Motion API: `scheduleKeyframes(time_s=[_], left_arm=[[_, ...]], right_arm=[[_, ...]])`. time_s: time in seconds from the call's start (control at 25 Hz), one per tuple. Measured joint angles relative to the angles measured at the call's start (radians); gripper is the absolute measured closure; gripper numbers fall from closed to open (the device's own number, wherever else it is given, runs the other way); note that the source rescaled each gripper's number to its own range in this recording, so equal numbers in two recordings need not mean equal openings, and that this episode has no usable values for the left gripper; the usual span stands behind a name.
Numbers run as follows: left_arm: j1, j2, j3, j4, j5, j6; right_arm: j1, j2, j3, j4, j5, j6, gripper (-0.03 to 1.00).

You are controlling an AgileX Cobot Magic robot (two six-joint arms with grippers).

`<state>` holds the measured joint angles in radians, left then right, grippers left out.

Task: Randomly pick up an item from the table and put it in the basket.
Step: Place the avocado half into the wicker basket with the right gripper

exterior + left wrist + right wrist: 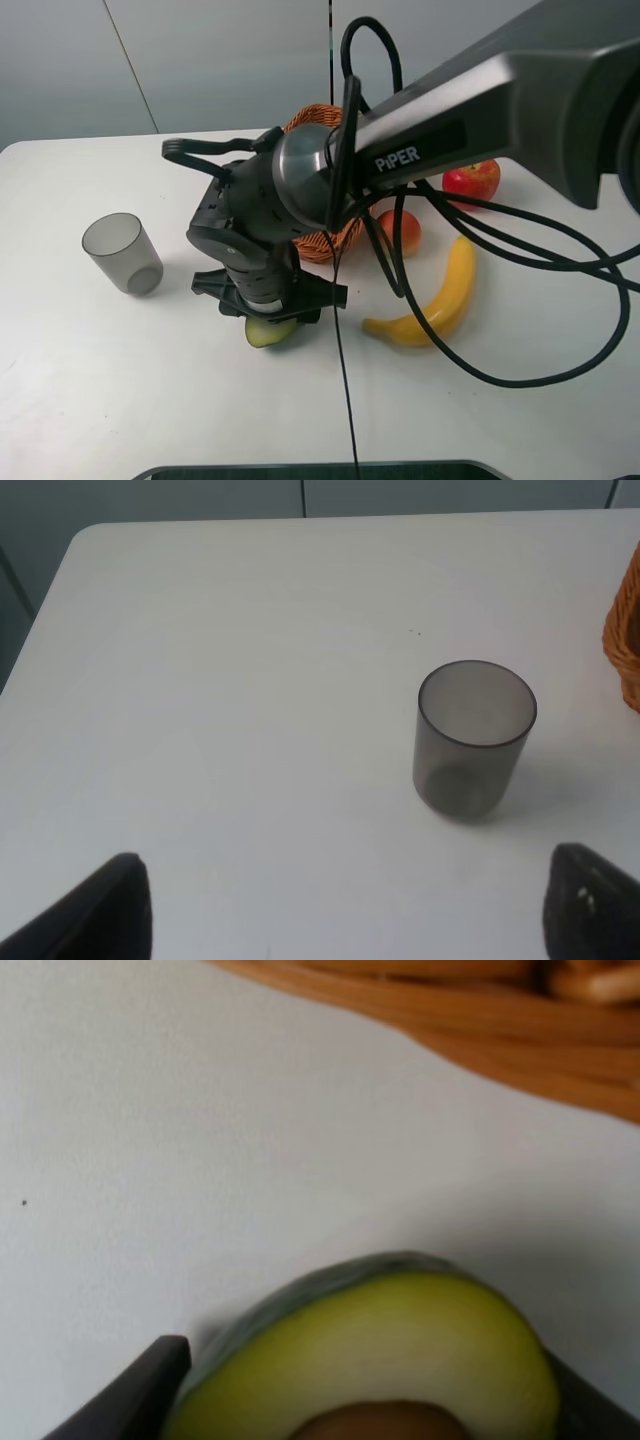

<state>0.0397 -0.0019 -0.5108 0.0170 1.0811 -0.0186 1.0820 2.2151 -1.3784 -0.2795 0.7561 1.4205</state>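
The avocado half lies on the white table just in front of the wicker basket. My right gripper reaches across the middle and sits right over it. In the right wrist view the avocado fills the gap between the fingers, which touch its skin on both sides; its pale flesh and brown pit face up. My left gripper is open and empty, low over bare table, and does not show in the exterior view. The arm hides most of the basket.
A grey translucent cup stands left of the avocado; it also shows in the left wrist view, near the basket's edge. A banana, a peach and a red apple lie on the right. Black cables loop over the fruit.
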Motion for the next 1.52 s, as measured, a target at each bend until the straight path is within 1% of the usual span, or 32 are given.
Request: scheduleKeyframes(time_s=[0.24,0.4,0.52,0.68,0.84,1.04,1.24,1.36,1.52], left_arm=[[0.0,0.0,0.0,0.0,0.0,0.0],[0.0,0.0,0.0,0.0,0.0,0.0],[0.0,0.0,0.0,0.0,0.0,0.0],[0.0,0.0,0.0,0.0,0.0,0.0],[0.0,0.0,0.0,0.0,0.0,0.0],[0.0,0.0,0.0,0.0,0.0,-0.002],[0.0,0.0,0.0,0.0,0.0,-0.002],[0.0,0.0,0.0,0.0,0.0,-0.002],[0.0,0.0,0.0,0.0,0.0,-0.002]], right_arm=[[0.0,0.0,0.0,0.0,0.0,-0.005,0.95],[0.0,0.0,-0.002,0.008,0.0,-0.029,0.95],[0.0,-0.021,-0.002,0.032,0.007,-0.08,0.95],[0.0,-0.082,-0.002,0.04,0.036,-0.134,0.95],[0.0,-0.141,-0.002,0.089,0.07,-0.202,0.95],[0.0,-0.208,-0.002,0.165,0.078,-0.31,0.95],[0.0,-0.273,-0.002,0.189,0.108,-0.406,0.95],[-0.018,-0.302,-0.002,0.195,0.128,-0.465,0.95],[-0.073,-0.323,-0.002,0.195,0.139,-0.535,0.95]])
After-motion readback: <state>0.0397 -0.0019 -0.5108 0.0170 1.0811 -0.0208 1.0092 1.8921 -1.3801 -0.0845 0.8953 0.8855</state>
